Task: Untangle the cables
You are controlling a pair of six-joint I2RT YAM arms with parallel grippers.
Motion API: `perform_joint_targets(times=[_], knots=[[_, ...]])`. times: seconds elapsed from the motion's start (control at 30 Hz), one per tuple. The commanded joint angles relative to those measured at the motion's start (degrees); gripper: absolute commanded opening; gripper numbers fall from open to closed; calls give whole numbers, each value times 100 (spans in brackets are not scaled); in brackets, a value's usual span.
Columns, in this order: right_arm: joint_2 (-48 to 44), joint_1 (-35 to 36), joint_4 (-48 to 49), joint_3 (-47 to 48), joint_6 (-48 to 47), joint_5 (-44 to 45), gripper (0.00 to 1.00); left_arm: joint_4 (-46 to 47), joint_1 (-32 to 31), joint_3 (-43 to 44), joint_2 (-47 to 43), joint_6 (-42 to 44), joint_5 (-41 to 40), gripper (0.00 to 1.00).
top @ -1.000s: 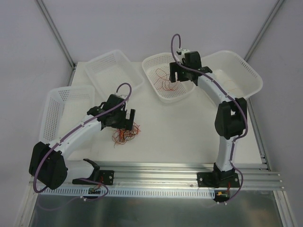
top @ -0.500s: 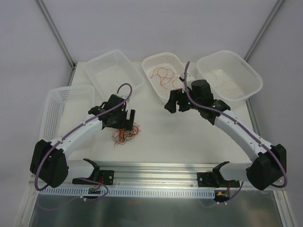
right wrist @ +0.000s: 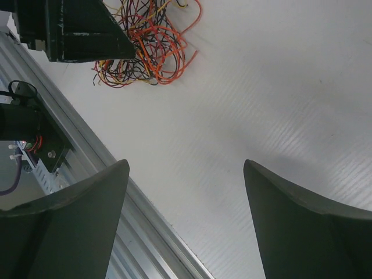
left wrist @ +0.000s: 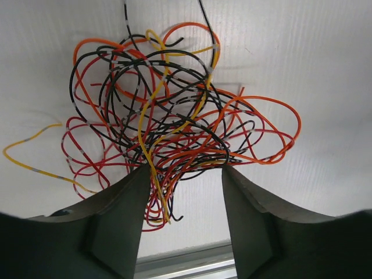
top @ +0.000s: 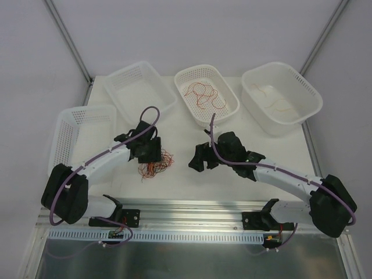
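A tangle of thin red, orange, black and yellow cables (top: 156,165) lies on the white table in front of the left arm. My left gripper (top: 150,156) is down on it. In the left wrist view the cables (left wrist: 174,116) spread out ahead, and my left gripper (left wrist: 183,168) straddles the near edge of the bundle. Its jaws are half apart, with a few strands against the left finger (left wrist: 125,197). My right gripper (top: 197,160) hovers open and empty to the right of the tangle. Its wrist view shows the cables (right wrist: 148,40) far off from my right gripper (right wrist: 186,165).
Four white baskets stand at the back. The middle basket (top: 231,88) holds loose red cables (top: 200,93). The right basket (top: 311,93) holds a couple of strands (top: 278,104). Two left baskets (top: 139,72) (top: 67,125) show no wires. A metal rail (top: 192,209) runs along the near edge.
My right arm has swung from the middle basket down and left toward the tangle. My left gripper has lowered onto the tangle and its jaws have narrowed.
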Motion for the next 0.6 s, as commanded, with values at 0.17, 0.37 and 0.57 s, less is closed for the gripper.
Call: perform_joint_targets(times=[0.17, 0.37, 0.57], knots=[[-956, 83, 944, -957, 356, 804, 84, 1449, -558, -17, 427, -1913, 465, 35], [-1925, 91, 294, -1125, 101, 1727, 84, 1652, -1358, 835, 849, -2064, 412, 40], [-2084, 100, -182, -1046, -40, 1561, 84, 1644, -1456, 373, 97, -2310, 27, 61]])
